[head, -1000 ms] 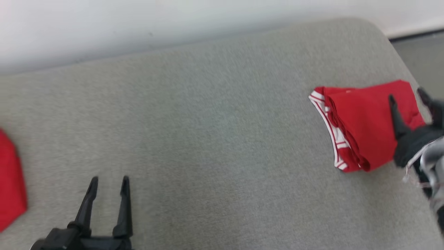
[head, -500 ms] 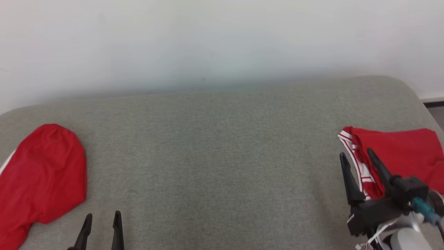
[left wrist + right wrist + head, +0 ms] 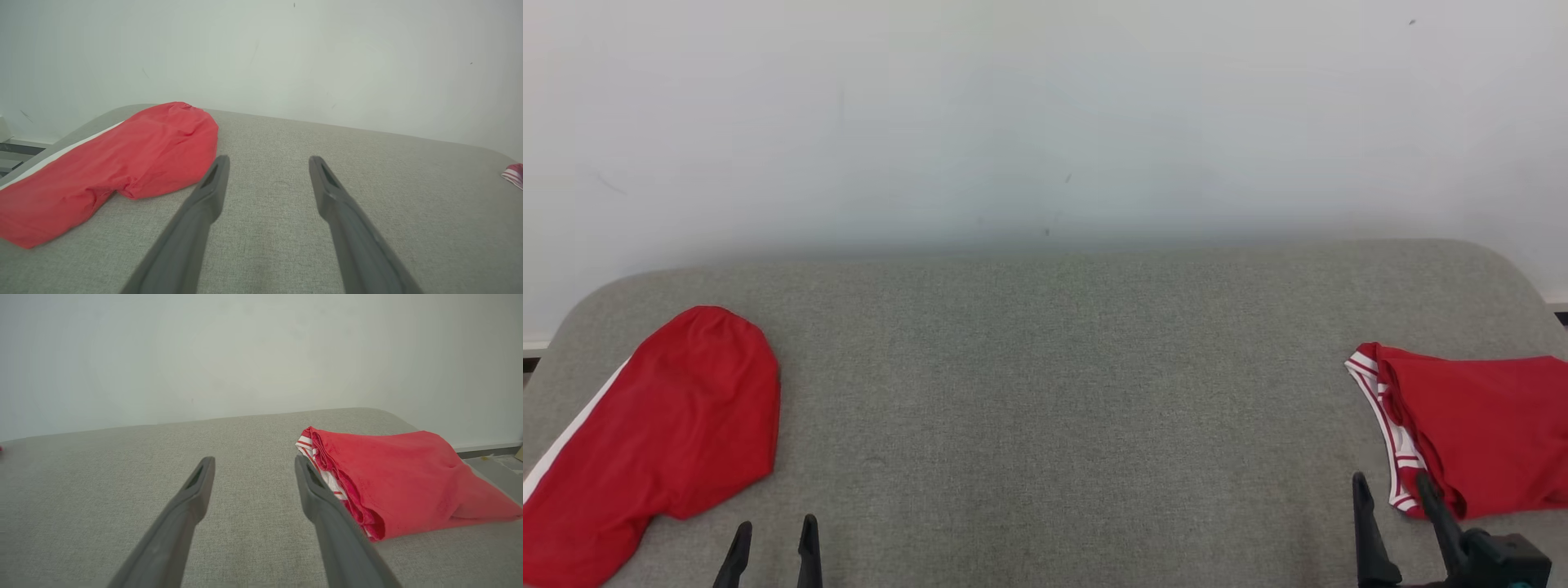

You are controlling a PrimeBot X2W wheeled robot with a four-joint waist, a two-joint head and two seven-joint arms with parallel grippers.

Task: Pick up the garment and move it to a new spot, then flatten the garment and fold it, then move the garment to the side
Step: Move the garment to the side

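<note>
A folded red garment [image 3: 1486,425] with a white-striped waistband lies at the right end of the grey padded surface [image 3: 1054,392]; the right wrist view has this folded garment [image 3: 392,490] just right of my fingers. My right gripper [image 3: 1390,482] stands open and empty at its near-left corner, apart from the cloth, jaws wide in the right wrist view [image 3: 254,459]. A second red garment [image 3: 662,433] with a white side stripe lies loosely at the left end. My left gripper [image 3: 776,527] is open and empty just right of it, and its own wrist view [image 3: 268,160] shows that cloth [image 3: 122,163] beside the left finger.
A pale wall [image 3: 1045,122] rises right behind the grey surface. The surface's rounded corners and edges fall away at far left and far right, with floor [image 3: 498,465] beyond the right end. Bare grey padding stretches between the two garments.
The head camera has swung and tilted up, bringing both garments into frame. My right gripper has drawn back off the folded garment toward the near edge, still open. The left gripper stays open.
</note>
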